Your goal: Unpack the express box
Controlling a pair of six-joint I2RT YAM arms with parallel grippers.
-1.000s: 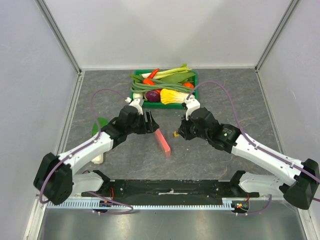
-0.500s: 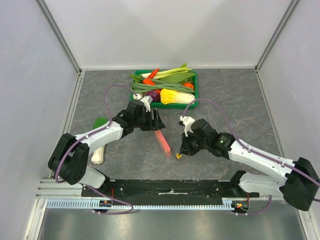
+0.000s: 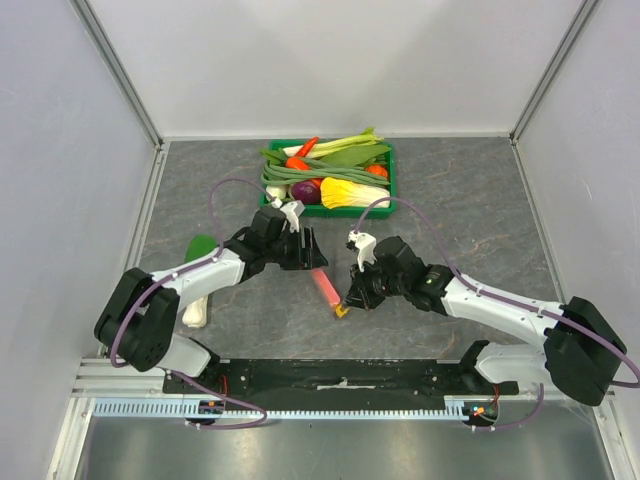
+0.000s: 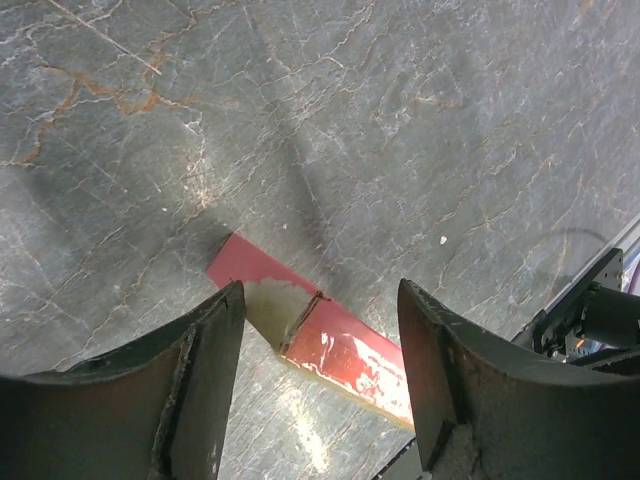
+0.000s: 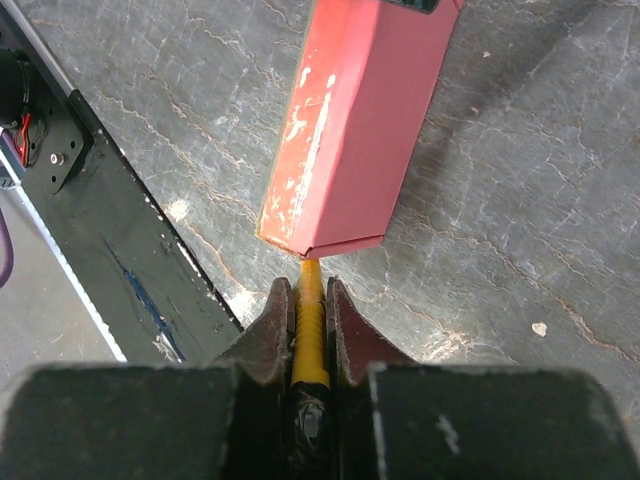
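The express box [image 3: 325,288], a thin pink-red carton, lies flat on the grey table between the two arms. In the left wrist view its scuffed top [image 4: 340,345] has a torn pale patch at one end. My left gripper [image 3: 308,252] hangs over the box's far end, open, its fingers [image 4: 210,360] set on either side of the box without gripping it. My right gripper [image 3: 352,300] is shut on a ridged yellow tool [image 5: 310,340]. The tool's tip meets the near end flap of the box [image 5: 360,120].
A green crate [image 3: 392,170] full of vegetables stands at the back centre. A green item [image 3: 202,245] and a white one [image 3: 195,315] lie by the left arm. The black base rail [image 5: 110,230] runs in front of the box's near end.
My right gripper has carried the yellow tool left and down to the box's near end. The left gripper has shifted over the far end, its jaws slightly narrower.
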